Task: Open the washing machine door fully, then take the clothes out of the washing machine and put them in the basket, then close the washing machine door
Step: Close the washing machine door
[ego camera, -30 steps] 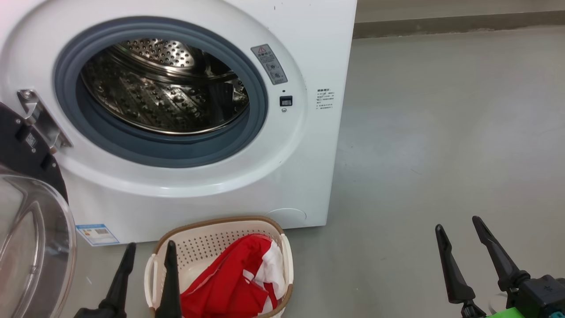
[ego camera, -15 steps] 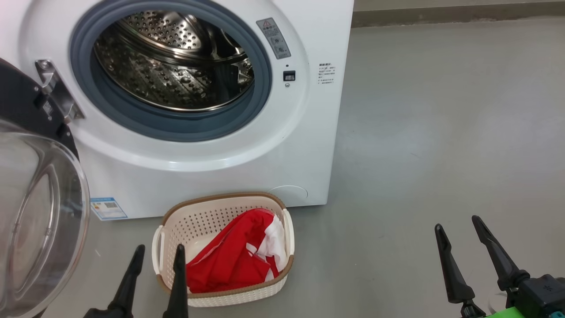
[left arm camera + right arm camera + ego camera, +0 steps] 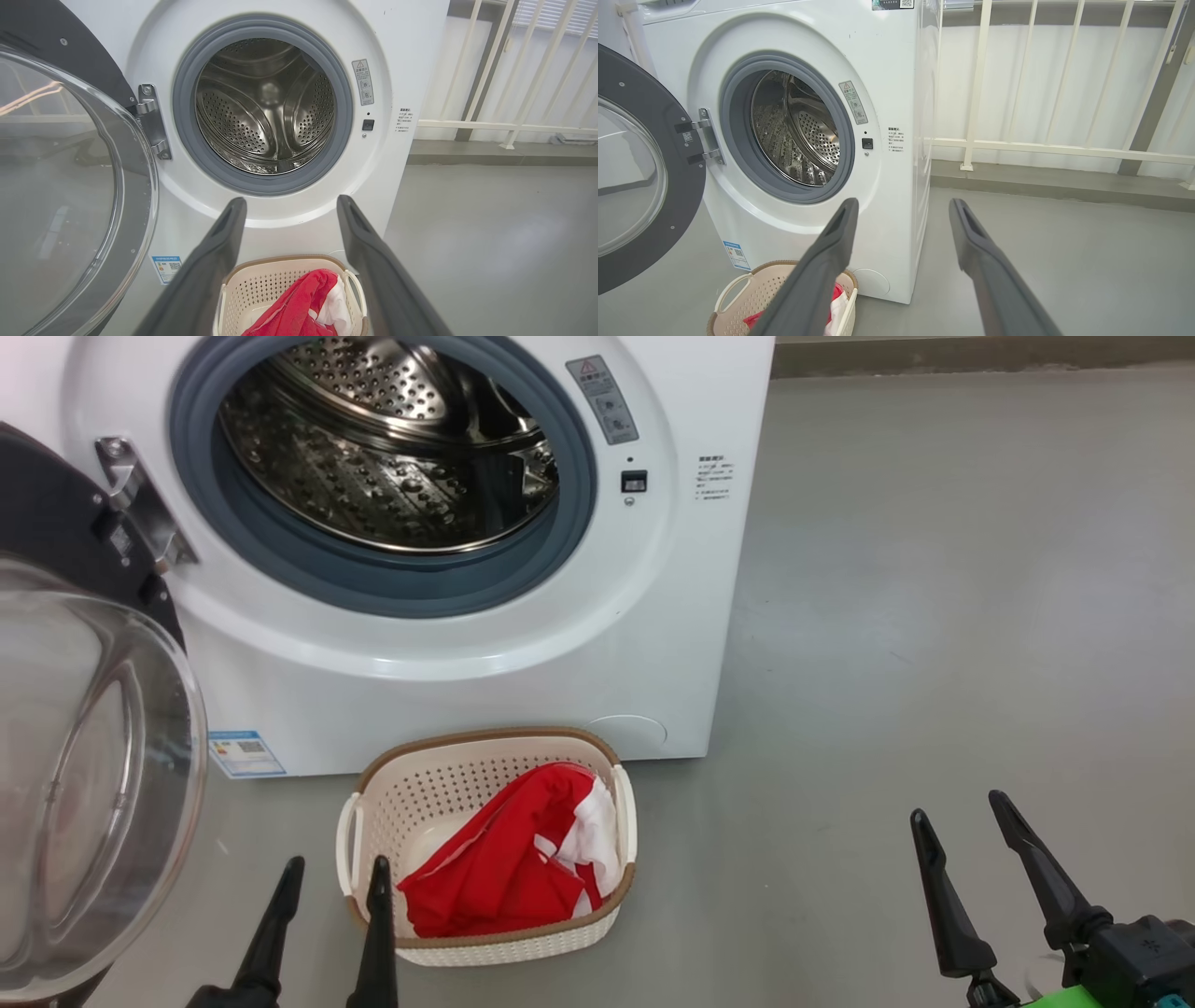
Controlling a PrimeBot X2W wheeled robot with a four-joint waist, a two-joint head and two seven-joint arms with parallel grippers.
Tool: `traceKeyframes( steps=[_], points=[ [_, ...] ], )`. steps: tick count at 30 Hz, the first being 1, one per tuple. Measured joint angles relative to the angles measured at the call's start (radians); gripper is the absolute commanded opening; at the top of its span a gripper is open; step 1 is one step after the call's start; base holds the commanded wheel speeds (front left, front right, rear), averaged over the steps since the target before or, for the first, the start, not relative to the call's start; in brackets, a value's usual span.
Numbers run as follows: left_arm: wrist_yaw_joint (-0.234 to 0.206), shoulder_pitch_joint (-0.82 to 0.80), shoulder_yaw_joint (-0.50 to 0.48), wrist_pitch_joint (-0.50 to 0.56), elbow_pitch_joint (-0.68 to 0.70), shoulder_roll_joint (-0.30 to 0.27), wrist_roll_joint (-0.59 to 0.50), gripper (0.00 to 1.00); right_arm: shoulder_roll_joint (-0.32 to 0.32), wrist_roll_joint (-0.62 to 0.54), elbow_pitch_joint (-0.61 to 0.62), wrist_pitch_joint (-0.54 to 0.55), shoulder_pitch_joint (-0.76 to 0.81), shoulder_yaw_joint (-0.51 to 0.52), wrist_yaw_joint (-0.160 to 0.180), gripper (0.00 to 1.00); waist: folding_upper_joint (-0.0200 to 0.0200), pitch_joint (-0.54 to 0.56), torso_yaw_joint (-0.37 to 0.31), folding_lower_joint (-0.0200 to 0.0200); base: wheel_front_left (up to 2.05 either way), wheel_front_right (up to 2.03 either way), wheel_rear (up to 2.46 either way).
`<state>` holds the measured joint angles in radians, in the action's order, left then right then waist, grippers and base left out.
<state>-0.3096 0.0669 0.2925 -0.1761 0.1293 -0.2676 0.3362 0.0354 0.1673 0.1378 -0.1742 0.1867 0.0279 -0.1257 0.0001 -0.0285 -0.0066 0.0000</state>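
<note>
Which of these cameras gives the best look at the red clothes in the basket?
The head view: the clothes lie in full sight inside the basket, seen from above. The left wrist view cuts them off at its bottom edge. In the right wrist view the right end effector hides most of them.

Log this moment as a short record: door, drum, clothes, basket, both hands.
washing machine door: swung wide open on its hinge
drum: bare steel, looks empty
clothes: red and white, piled in the basket
basket: on the floor in front of the washing machine
left hand: open, holding nothing, by the basket's left side
right hand: open, holding nothing, over bare floor
step left: close the door
</note>
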Motion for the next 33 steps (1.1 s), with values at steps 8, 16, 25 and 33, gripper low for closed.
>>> traceKeyframes(
  steps=[8,16,25,33],
  points=[
    [-0.009,-0.002,0.0,0.0,0.011,0.0,-0.002,1.0,0.0,-0.011,0.014,0.007,0.0,-0.008,0.0,1.0,0.0,-0.004,0.058,0.0,0.0,0.0,0.0],
    [-0.035,-0.004,-0.007,-0.003,0.021,0.002,-0.002,1.0,0.0,-0.015,0.021,0.016,-0.001,-0.011,0.0,1.0,0.0,-0.009,0.15,0.0,0.0,0.0,0.0],
    [-0.052,-0.004,-0.018,-0.016,0.031,0.003,-0.002,1.0,0.0,-0.017,0.023,0.017,-0.004,-0.012,0.0,1.0,0.0,-0.008,0.268,0.0001,0.0,0.0,0.0],
    [-0.063,-0.004,-0.035,-0.021,0.035,0.004,-0.002,1.0,0.0,-0.017,0.024,0.017,-0.004,-0.017,0.0,1.0,0.0,-0.003,0.362,0.0,0.0,0.0,0.0]
  ],
)
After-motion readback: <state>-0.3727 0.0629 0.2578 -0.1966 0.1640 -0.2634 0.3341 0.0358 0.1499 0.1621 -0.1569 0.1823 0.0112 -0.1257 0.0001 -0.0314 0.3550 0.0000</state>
